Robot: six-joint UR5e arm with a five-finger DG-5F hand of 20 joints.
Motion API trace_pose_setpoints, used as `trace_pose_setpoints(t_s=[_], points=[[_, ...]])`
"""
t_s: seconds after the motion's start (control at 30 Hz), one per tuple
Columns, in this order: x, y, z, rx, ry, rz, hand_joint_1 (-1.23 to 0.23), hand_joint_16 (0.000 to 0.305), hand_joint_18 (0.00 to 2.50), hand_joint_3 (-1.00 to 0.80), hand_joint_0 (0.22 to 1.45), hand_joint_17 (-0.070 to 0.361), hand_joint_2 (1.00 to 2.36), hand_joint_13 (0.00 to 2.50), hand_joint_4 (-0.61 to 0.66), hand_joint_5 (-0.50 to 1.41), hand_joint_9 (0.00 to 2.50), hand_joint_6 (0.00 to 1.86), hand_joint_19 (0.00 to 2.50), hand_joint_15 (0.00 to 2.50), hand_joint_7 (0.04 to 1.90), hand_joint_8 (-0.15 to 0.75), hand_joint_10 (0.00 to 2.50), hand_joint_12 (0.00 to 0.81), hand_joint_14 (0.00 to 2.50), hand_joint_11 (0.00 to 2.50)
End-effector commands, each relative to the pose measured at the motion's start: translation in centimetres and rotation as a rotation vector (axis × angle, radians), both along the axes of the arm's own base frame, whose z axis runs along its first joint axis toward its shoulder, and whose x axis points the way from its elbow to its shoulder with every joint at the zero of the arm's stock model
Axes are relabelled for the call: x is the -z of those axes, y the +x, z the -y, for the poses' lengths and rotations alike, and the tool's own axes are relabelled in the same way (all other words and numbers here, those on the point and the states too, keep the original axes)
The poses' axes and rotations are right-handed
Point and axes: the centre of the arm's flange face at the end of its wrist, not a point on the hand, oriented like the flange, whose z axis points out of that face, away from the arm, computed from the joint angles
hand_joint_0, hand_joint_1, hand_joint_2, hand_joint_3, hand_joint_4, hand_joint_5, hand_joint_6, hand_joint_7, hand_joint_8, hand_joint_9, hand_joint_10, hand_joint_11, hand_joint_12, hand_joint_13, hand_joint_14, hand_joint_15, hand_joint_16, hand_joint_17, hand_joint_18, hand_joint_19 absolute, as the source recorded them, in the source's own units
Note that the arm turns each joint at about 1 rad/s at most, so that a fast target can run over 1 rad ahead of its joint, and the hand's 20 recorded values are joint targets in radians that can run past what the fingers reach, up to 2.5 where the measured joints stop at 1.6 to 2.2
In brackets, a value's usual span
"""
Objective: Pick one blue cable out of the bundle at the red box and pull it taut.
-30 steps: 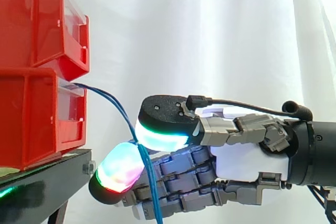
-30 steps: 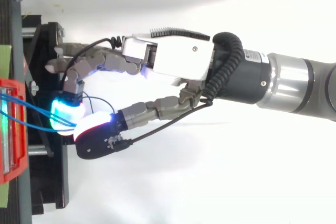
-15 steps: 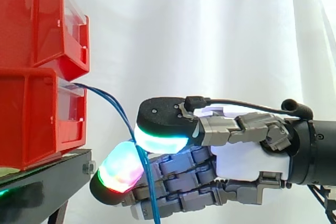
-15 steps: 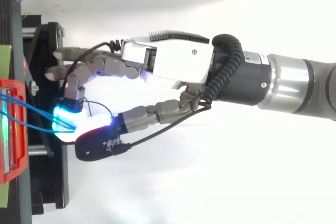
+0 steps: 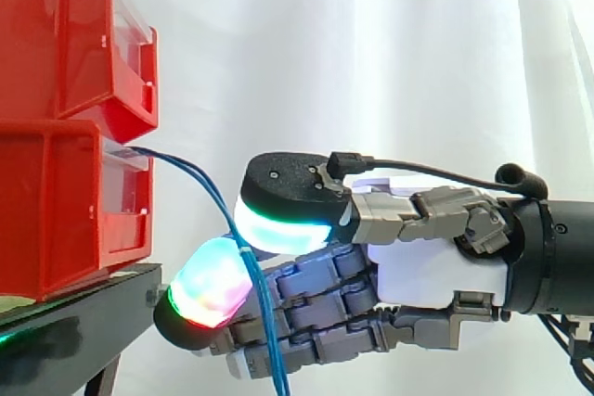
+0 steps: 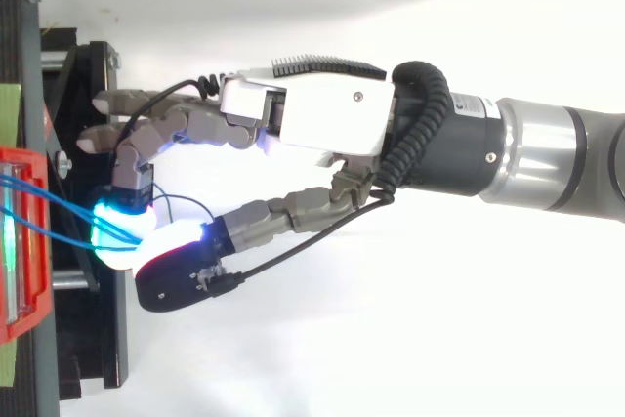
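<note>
Although the thin blue cable (image 5: 212, 194) is already caught in the robot hand (image 5: 432, 275), it is not yet taut. It leaves the front lip of the lower red plastic box (image 5: 65, 201), bows downward across the gap, passes through the pinch and hangs loose below the hand. By my judgement the picking is done and the pull is what is left. Two blue strands run side by side into the grip, and I cannot tell whether one or both are trapped. The hand lies level, reaching in from the right toward the box. Its thumb pad is closed down against a glowing fingertip (image 5: 212, 280) with the cable between them, just off the front edge of the black stand (image 5: 83, 317). From above, the other fingers reach straighter toward that edge, holding nothing.
</note>
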Motion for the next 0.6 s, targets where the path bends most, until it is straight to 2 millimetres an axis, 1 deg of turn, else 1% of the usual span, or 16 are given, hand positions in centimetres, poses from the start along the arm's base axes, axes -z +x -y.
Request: trace_pose_setpoints(t_s=[0.0,0.27,0.33,0.57], points=[[-0.06,0.00,0.04,0.001,-0.003,-0.004,-0.60,0.055,0.00,-0.38,0.56,0.125,1.01,0.05,0.20,-0.22,0.29,0.86,0.00,0.08,0.74,0.270,0.00,0.359,0.00,0.13],[-0.13,0.05,-0.09,-0.001,-0.003,-0.002,-0.64,0.055,0.00,-0.35,0.58,0.124,1.01,0.06,0.19,-0.22,0.29,0.86,0.00,0.08,0.77,0.269,0.00,0.357,0.00,0.13],[-0.18,0.08,-0.21,-0.002,-0.003,-0.002,-0.67,0.055,0.00,-0.30,0.60,0.124,1.01,0.07,0.17,-0.22,0.29,0.89,0.00,0.07,0.76,0.267,0.00,0.354,0.00,0.14],[-0.18,0.08,-0.21,-0.002,-0.003,-0.002,-0.70,0.055,0.01,-0.21,0.61,0.124,1.02,0.08,0.15,-0.22,0.30,0.90,0.00,0.07,0.78,0.263,0.00,0.353,0.00,0.16]])
